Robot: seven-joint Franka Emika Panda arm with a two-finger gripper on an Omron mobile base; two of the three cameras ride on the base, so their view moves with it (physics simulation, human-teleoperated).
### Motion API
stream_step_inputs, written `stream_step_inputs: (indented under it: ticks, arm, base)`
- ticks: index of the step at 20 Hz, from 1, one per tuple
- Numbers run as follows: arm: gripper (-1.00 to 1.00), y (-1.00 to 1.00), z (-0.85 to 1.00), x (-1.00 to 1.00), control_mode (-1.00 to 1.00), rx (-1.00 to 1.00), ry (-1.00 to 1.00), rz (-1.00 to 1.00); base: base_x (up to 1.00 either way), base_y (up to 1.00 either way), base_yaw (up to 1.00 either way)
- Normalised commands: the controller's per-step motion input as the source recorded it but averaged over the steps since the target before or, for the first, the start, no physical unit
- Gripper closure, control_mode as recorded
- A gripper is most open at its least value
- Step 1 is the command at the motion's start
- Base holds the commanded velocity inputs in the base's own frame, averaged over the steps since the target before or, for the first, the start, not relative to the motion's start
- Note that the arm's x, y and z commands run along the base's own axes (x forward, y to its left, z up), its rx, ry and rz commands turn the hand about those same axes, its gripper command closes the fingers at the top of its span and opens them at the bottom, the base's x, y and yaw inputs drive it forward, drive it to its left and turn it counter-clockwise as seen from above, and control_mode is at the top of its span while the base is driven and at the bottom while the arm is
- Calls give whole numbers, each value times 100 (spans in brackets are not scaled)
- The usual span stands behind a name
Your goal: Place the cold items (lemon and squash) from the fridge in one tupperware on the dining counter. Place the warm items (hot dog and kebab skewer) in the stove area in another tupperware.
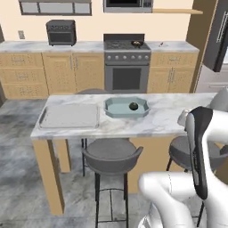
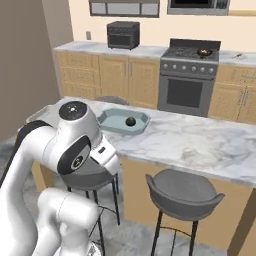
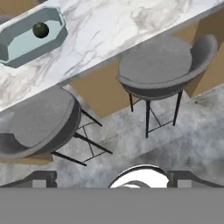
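1. While the gripper hangs high in front of the counter, its 2 dark finger tips stand spread wide at the bottom of the hand view, and nothing sits between them.
2. The green tub rests on the marble dining counter, with 1 small dark round item lying inside it, toward its right side in the left base view. It is too small to say whether it is the squash or the lemon.
3. In the hand view the tub lies up and to the left of the gripper, well apart from it, with 2 grey stools between hand and counter.
4. A flat pale tray lies on the counter just left of the tub; it may be the second container, though I cannot tell.
5. The stove stands against the far wall beyond the counter, with a small pan on its top. The hot dog and kebab skewer are not clear enough to pick out there.
6. Judged from this, 1 cold item is packed and the hand is free, so the next fetch lies away from the tub, at the fridge or the stove, and the base would need to drive round the counter to reach either.
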Motion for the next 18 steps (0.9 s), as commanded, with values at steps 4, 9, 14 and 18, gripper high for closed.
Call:
stream_step_inputs:
  ticks: [4,9,14,18]
  arm:
    - [-100,0,0,0,100,0,0,0]
    - [-100,0,0,0,100,0,0,0]
    - [-100,0,0,0,100,0,0,0]
    - [-100,0,0,0,100,0,0,0]
  base:
    - [-8,-97,-15]
    - [0,-100,-5]
    - [4,-100,-1]
    - [13,-100,0]
